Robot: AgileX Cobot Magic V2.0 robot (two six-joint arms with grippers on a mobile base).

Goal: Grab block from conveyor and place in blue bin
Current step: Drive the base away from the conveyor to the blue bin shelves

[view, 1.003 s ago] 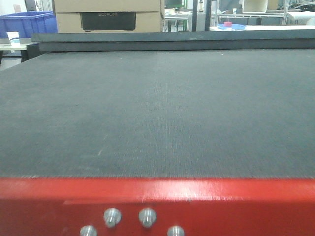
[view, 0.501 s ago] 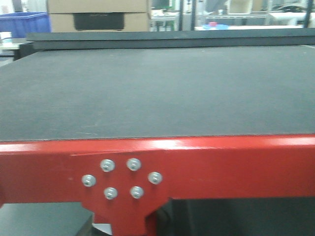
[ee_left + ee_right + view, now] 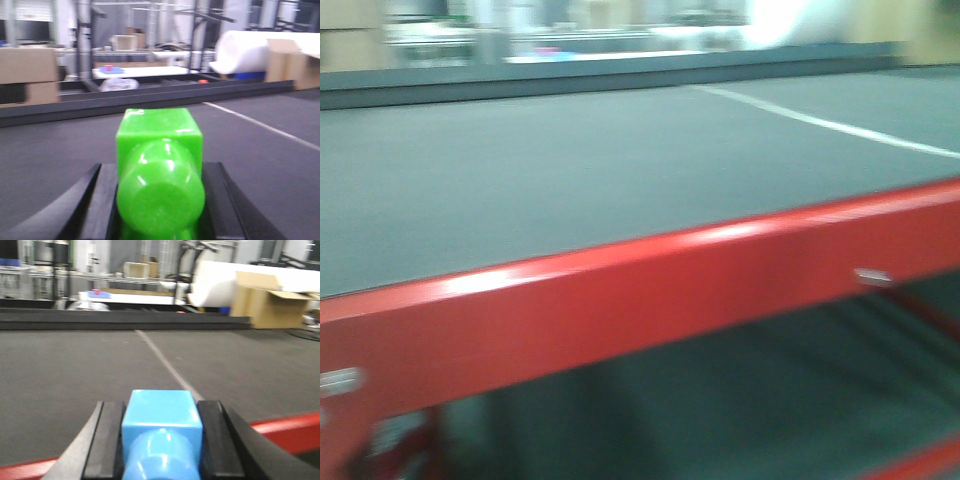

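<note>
Clasping a green block (image 3: pixel 159 132), our left hand (image 3: pixel 160 169) hangs over the conveyor (image 3: pixel 50 145). Our right hand (image 3: pixel 161 407) grasps a blue block (image 3: pixel 160 412), and we see the red edge (image 3: pixel 285 432) just ahead, below it.

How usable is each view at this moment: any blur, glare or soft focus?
Front view: heavy motion blur, streaky glare on the red frame. Left wrist view: green block fairly sharp with glossy highlights, background soft. Right wrist view: blue block clear, background slightly blurred.
</note>
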